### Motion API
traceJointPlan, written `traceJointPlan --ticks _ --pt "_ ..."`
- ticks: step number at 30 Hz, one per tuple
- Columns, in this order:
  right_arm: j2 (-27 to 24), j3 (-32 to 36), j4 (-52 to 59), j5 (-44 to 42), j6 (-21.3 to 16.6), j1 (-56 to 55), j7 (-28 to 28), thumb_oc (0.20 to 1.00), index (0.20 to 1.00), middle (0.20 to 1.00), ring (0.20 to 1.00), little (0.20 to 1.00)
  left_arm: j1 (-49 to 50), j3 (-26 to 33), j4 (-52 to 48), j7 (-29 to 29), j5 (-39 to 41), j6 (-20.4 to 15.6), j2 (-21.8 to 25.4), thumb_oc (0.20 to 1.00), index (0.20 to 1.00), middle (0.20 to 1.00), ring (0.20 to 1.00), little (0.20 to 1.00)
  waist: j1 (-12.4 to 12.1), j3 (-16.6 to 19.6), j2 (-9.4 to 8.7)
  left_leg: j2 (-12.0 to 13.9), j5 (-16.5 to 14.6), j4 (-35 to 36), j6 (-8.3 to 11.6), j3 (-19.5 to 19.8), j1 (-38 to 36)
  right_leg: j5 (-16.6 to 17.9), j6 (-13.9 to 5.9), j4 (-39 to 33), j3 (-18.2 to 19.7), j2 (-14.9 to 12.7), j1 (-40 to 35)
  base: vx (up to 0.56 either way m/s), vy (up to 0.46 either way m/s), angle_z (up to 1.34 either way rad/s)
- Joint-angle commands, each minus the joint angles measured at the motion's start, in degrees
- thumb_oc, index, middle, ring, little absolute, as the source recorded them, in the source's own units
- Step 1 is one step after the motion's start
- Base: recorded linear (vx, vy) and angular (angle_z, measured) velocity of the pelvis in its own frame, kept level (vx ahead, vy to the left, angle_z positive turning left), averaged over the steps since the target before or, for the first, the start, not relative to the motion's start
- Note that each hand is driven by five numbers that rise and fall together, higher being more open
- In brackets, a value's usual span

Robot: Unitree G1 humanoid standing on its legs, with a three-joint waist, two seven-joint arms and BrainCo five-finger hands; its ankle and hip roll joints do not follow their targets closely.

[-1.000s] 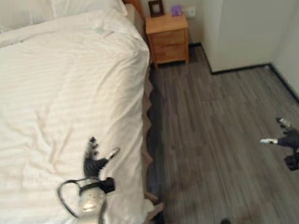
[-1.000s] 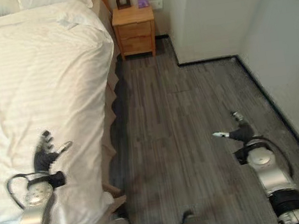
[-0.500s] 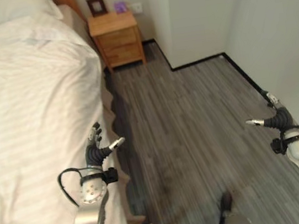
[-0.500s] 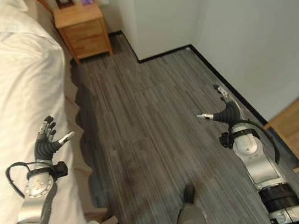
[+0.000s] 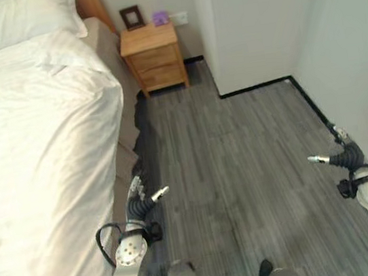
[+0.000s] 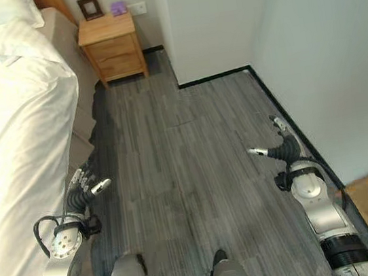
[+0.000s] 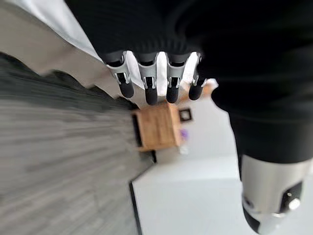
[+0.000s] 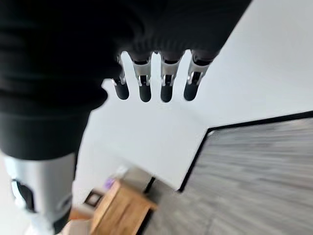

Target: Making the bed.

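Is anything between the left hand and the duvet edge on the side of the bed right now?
Nothing visible stands between them. The left hand hangs open over the floor right beside the bed, with the white duvet draping down next to it. The right hand is open too, far off over the wood floor near the wall.

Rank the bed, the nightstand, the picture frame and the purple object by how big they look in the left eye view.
1. Bed, by far the largest.
2. Nightstand.
3. Picture frame on the nightstand.
4. Purple object beside the frame, smallest.

Frame and purple object stand equally far away, so their order holds.
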State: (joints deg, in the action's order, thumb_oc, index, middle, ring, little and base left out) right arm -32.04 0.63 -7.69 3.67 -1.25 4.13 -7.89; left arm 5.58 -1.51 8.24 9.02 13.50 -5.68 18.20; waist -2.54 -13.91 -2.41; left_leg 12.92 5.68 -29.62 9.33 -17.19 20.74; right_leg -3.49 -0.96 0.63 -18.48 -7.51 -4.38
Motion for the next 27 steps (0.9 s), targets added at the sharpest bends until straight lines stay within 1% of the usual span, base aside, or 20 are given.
traceJointPlan --ticks 1,3,5,7,8,9,10,11,12,13,14,15,16,17,19,20,21,23,25,27 --pt "-2.80 -1.25 2.89 -0.29 -3.19 0.19 0.80 1.000 1.000 1.000 1.000 1.000 -1.00 2.18 -5.88 -0.29 2.89 -2.96 3.02 1.000 1.000 1.000 1.000 1.000 -1.71 2.51 3.00 4.21 2.93 18.54 0.55 -5.51 -4.59 -2.58 -8.54 -5.63 0.86 -2.16 -8.76 0.80 0.238 -0.25" --pt "-3.07 -1.55 2.43 0.30 -3.44 -0.49 1.12 1.000 1.000 1.000 1.000 1.000 0.23 2.27 -5.71 -0.38 3.80 -2.28 2.24 1.000 1.000 1.000 1.000 1.000 -2.65 3.04 3.14 4.79 7.71 32.45 0.91 -9.50 -5.88 -4.13 -10.44 -5.63 0.24 -3.21 -12.48 0.78 0.207 -0.32" --pt "-3.32 -1.24 2.35 0.35 -3.06 -0.51 1.07 1.000 1.000 1.000 1.000 1.000 0.74 2.50 -4.97 -0.12 4.46 -1.90 1.99 1.000 1.000 1.000 1.000 1.000 -3.20 3.96 2.93 9.47 7.91 33.58 0.64 -13.09 -1.98 -5.32 -12.48 -5.63 -1.17 -4.39 -16.37 0.70 0.156 -0.33" --pt "-2.55 -1.51 3.31 1.10 -2.62 -2.14 2.34 1.000 1.000 1.000 1.000 1.000 2.57 3.16 -5.36 -0.61 4.82 -1.72 1.88 1.000 1.000 1.000 1.000 1.000 -3.82 5.44 2.86 11.05 11.35 32.78 0.54 -15.06 -3.13 -4.26 -14.03 -5.36 -1.11 -5.04 -19.74 0.80 0.156 -0.09" --pt "-1.55 -1.70 3.62 1.73 -2.22 -3.02 2.86 1.000 1.000 1.000 1.000 1.000 3.74 3.23 -5.60 -0.70 4.65 -1.56 2.32 1.000 1.000 1.000 1.000 1.000 -4.68 5.97 2.09 9.93 12.22 32.49 0.34 -13.51 -4.26 -4.60 -14.04 -4.04 -0.37 -6.61 -20.75 0.88 0.143 -0.14" --pt "-0.59 -2.26 3.48 2.60 -2.35 -3.53 3.04 1.000 1.000 1.000 1.000 1.000 4.32 3.19 -5.70 -0.87 4.21 -1.43 2.40 1.000 1.000 1.000 1.000 1.000 -6.34 6.74 1.31 9.52 14.22 32.36 0.57 -11.60 -4.28 -2.80 -14.04 -1.16 0.50 -7.95 -21.40 0.73 0.102 -0.21" --pt "0.64 -2.40 3.64 3.56 -2.22 -4.28 3.17 1.000 1.000 1.000 1.000 1.000 4.31 3.02 -5.59 -0.86 3.75 -1.12 2.73 1.000 1.000 1.000 1.000 1.000 -7.57 7.22 0.57 8.68 14.07 32.54 0.09 -10.86 -5.17 1.34 -14.04 3.30 2.15 -9.49 -20.04 0.64 0.143 -0.46" --pt "1.16 -3.09 3.76 4.40 -2.34 -4.30 3.23 1.000 1.000 1.000 1.000 1.000 4.06 2.34 -5.56 -0.72 3.08 -0.77 2.96 1.000 1.000 1.000 1.000 1.000 -7.43 6.82 0.16 7.47 13.52 32.40 -0.81 -10.28 -6.35 7.91 -14.04 10.45 2.51 -11.91 -18.45 0.50 0.229 -0.66" --pt "1.50 -3.83 3.68 4.70 -2.38 -3.94 3.13 1.000 1.000 1.000 1.000 1.000 3.51 1.92 -5.39 -0.41 2.81 -0.58 3.63 1.000 1.000 1.000 1.000 1.000 -6.82 6.20 -0.38 5.33 11.18 32.69 -2.40 -10.89 -9.19 14.82 -14.04 18.28 4.29 -14.53 -14.53 0.57 0.322 -0.46" --pt "1.89 -4.57 3.80 4.30 -2.28 -3.48 2.99 1.000 1.000 1.000 1.000 1.000 2.94 1.36 -5.37 0.00 2.80 -0.49 4.21 1.000 1.000 1.000 1.000 1.000 -5.27 5.41 -0.37 3.21 9.12 33.04 -3.76 -9.96 -11.64 19.69 -14.04 24.25 7.91 -14.35 -11.15 0.66 0.325 -0.09" --pt "2.17 -4.44 4.39 4.25 -2.43 -3.39 2.76 1.000 1.000 1.000 1.000 1.000 2.55 1.24 -5.46 0.13 2.58 -0.50 4.62 1.000 1.000 1.000 1.000 1.000 -4.44 4.96 -0.39 1.75 6.95 33.19 -4.76 -9.32 -13.62 20.82 -14.04 27.49 10.54 -13.75 -8.32 0.48 0.196 0.41" --pt "2.19 -4.46 4.42 4.27 -2.41 -3.35 2.76 1.000 1.000 1.000 1.000 1.000 2.52 1.29 -5.47 0.14 2.58 -0.49 4.63 1.000 1.000 1.000 1.000 1.000 -4.61 5.01 -0.28 1.94 7.01 33.21 -4.84 -9.51 -13.57 20.99 -14.04 27.46 10.80 -13.61 -8.05 0.52 0.148 0.98" --pt "2.41 -4.68 4.63 4.11 -2.50 -3.16 2.51 1.000 1.000 1.000 1.000 1.000 1.79 0.86 -5.26 0.29 2.43 -0.41 5.17 1.000 1.000 1.000 1.000 1.000 -3.17 4.22 -0.23 0.25 4.76 33.70 -5.76 -8.25 -15.78 19.17 -14.04 29.82 12.65 -12.58 -4.78 0.74 0.116 1.58" --pt "2.89 -4.52 6.02 3.33 -2.49 -3.29 2.02 1.000 1.000 1.000 1.000 1.000 -0.47 -0.24 -4.74 0.54 2.74 -0.19 5.55 1.000 1.000 1.000 1.000 1.000 0.39 2.09 0.18 -2.18 1.78 34.09 -6.19 -3.86 -19.70 10.09 -12.78 30.34 12.93 -10.11 3.66 0.95 0.086 1.57" --pt "3.34 -4.21 6.35 2.86 -2.24 -3.98 2.18 1.000 1.000 1.000 1.000 1.000 -1.68 -0.49 -4.64 -0.28 2.68 -0.28 5.56 1.000 1.000 1.000 1.000 1.000 3.80 0.54 -0.42 -4.65 -2.14 34.32 -5.31 0.81 -24.00 4.25 -11.76 21.04 10.38 -7.24 8.88 0.77 -0.076 1.98" --pt "3.34 -4.24 6.32 2.86 -2.25 -3.91 2.17 1.000 1.000 1.000 1.000 1.000 -1.71 -0.44 -4.62 -0.28 2.69 -0.29 5.56 1.000 1.000 1.000 1.000 1.000 4.02 0.53 -0.24 -4.43 -1.91 34.38 -5.27 1.02 -23.88 4.59 -11.62 20.56 10.02 -7.01 8.64 0.66 -0.143 2.56" --pt "3.40 -4.05 5.90 2.93 -2.18 -4.12 2.15 1.000 1.000 1.000 1.000 1.000 -1.66 -0.31 -4.60 -0.63 2.84 -0.53 5.28 1.000 1.000 1.000 1.000 1.000 5.45 0.65 -0.92 -5.89 -4.55 34.62 -4.73 2.92 -26.53 4.17 -11.27 11.80 10.80 -5.02 10.47 0.62 -0.135 2.00" --pt "3.93 -4.09 4.93 3.10 -1.93 -3.93 2.45 1.000 1.000 1.000 1.000 1.000 -1.81 0.65 -4.16 -1.21 2.64 -0.68 4.73 1.000 1.000 1.000 1.000 1.000 8.00 0.77 -1.24 -7.06 -8.27 34.62 -4.30 6.54 -30.22 7.40 -11.62 0.15 12.84 -2.40 13.15 0.83 -0.177 1.46" --pt "4.28 -4.27 3.75 3.17 -1.79 -3.54 2.77 1.000 1.000 1.000 1.000 1.000 -1.88 2.38 -3.00 -0.96 2.38 -0.90 4.27 1.000 1.000 1.000 1.000 1.000 9.75 1.16 -1.34 -7.57 -12.61 34.62 -3.47 9.49 -35.23 10.84 -13.01 -4.68 14.80 -2.13 17.15 0.79 -0.181 1.94" --pt "4.53 -5.20 2.53 3.40 -1.79 -3.17 3.26 1.000 1.000 1.000 1.000 1.000 -1.42 3.33 -1.67 -0.90 1.60 -1.05 3.87 1.000 1.000 1.000 1.000 1.000 10.31 2.04 -1.36 -7.45 -16.38 34.62 -2.79 10.90 -40.47 11.51 -12.46 -3.77 14.07 -2.62 16.98 0.73 -0.207 1.63"
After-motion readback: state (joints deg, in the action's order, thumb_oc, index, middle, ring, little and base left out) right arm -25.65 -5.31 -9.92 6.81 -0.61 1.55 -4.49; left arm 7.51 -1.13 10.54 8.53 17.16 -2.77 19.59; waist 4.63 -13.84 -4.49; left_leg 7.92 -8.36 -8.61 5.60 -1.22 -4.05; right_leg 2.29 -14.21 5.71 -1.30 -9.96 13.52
